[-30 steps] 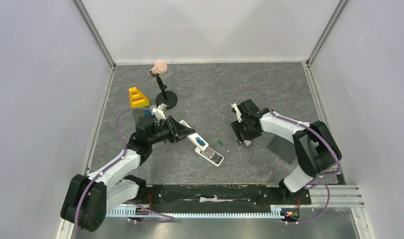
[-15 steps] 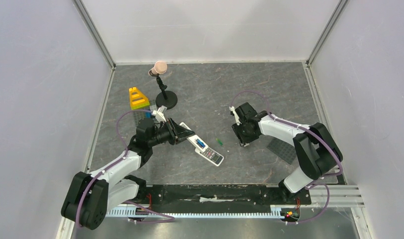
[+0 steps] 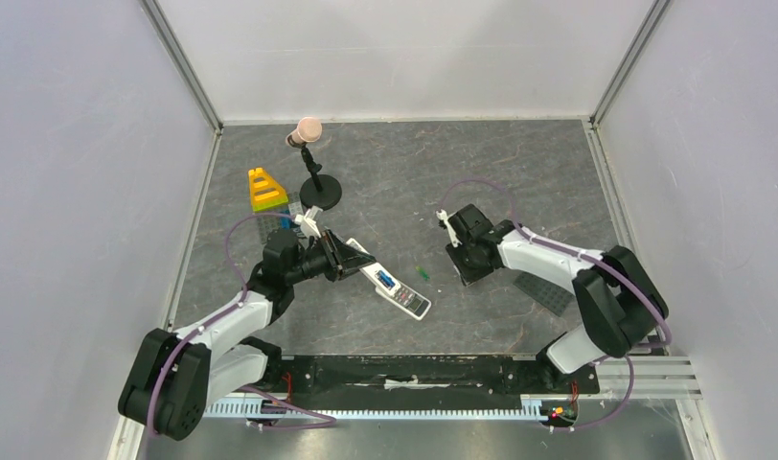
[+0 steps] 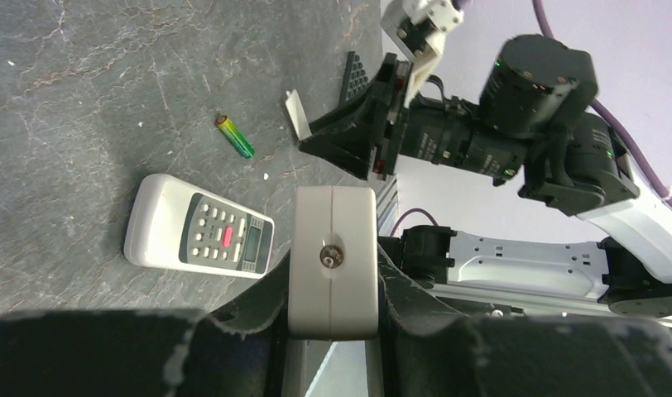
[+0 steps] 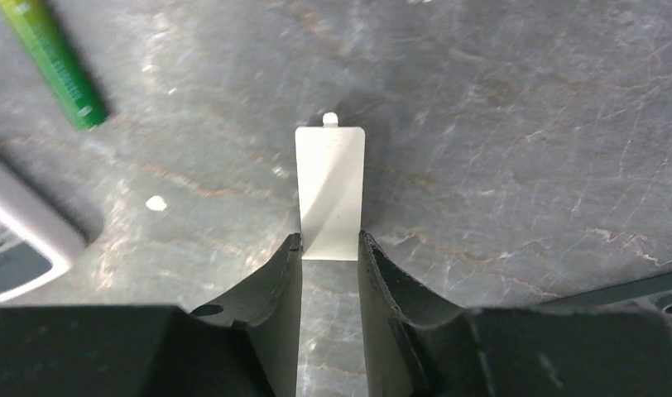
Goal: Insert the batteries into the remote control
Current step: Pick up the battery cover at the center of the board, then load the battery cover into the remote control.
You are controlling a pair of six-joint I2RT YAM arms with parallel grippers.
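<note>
The remote control (image 3: 410, 303) with the dark grey button face lies face up on the table and also shows in the left wrist view (image 4: 200, 236). My left gripper (image 3: 352, 257) is shut on a second, all-white remote (image 3: 371, 266), seen end-on in its wrist view (image 4: 333, 260). This remote is back up, with a blue battery (image 3: 386, 279) in its open bay. A green battery (image 3: 423, 273) lies loose on the table between the arms (image 4: 235, 136) (image 5: 51, 62). My right gripper (image 3: 460, 272) is low over the table, shut on a small white battery cover (image 5: 330, 194).
A black stand with a pink ball (image 3: 314, 182) and a yellow-green brick stack (image 3: 263, 189) stand behind the left arm. A dark baseplate (image 3: 546, 289) lies by the right arm. The enclosure walls close in on three sides.
My right gripper has moved left and slightly nearer with the white cover, closer to the green battery. My left gripper and its white remote have shifted only slightly.
</note>
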